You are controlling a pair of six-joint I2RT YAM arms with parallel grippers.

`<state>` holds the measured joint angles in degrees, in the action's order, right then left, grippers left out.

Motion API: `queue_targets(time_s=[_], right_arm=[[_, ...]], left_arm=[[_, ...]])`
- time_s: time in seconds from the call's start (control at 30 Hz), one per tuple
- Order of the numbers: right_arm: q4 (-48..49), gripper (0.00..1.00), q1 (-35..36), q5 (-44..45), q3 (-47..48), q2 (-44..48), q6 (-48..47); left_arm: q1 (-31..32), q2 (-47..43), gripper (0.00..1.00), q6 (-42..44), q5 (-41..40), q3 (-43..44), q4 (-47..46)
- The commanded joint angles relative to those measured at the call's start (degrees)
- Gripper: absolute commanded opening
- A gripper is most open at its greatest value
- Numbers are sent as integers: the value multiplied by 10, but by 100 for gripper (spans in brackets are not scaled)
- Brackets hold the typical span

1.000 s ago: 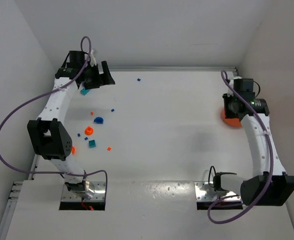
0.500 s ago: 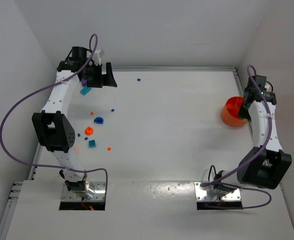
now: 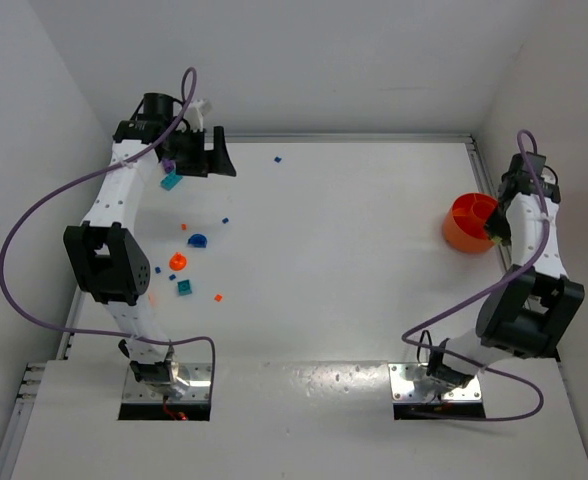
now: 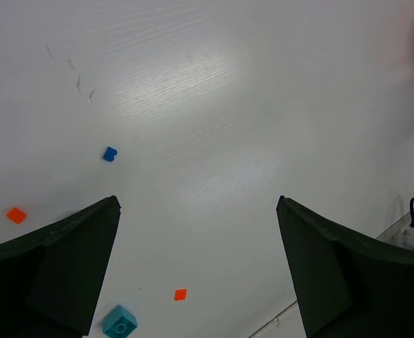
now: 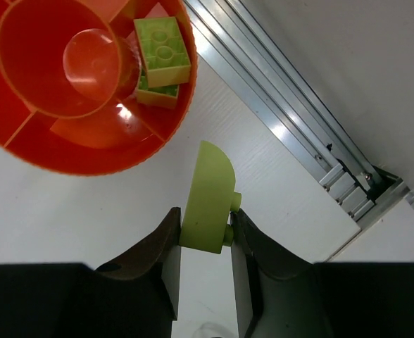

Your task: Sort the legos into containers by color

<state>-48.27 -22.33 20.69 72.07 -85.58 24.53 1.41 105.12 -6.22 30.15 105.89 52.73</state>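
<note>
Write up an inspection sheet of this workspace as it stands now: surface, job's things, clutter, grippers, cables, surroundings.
Surface: white table, a few faint scuffs.
Job's things: tiny blue and orange-red legos scattered at the left, among larger blue, orange and teal ones; orange divided bowl at the right, with lime bricks in one compartment.
Clutter: nothing seen.
Grippers: left gripper open and empty, above the table; right gripper shut on a lime piece, just outside the bowl's rim.
Cables: purple cables loop off both arms, clear of the legos.
Surroundings: white walls; metal rail along the table edge.
</note>
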Motion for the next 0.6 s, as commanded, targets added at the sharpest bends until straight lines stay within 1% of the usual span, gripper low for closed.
queue_targets(time_s=[0.0, 0.27, 0.57], right_arm=[[23, 0, -11, -3, 24, -16, 20], [39, 0, -21, -42, 57, -56, 9], [39, 0, -26, -53, 89, -96, 9]], left_arm=[[-4, 3, 100, 13, 32, -1, -3], [-4, 9, 100, 18, 43, -1, -3], [-4, 19, 100, 13, 48, -1, -3]])
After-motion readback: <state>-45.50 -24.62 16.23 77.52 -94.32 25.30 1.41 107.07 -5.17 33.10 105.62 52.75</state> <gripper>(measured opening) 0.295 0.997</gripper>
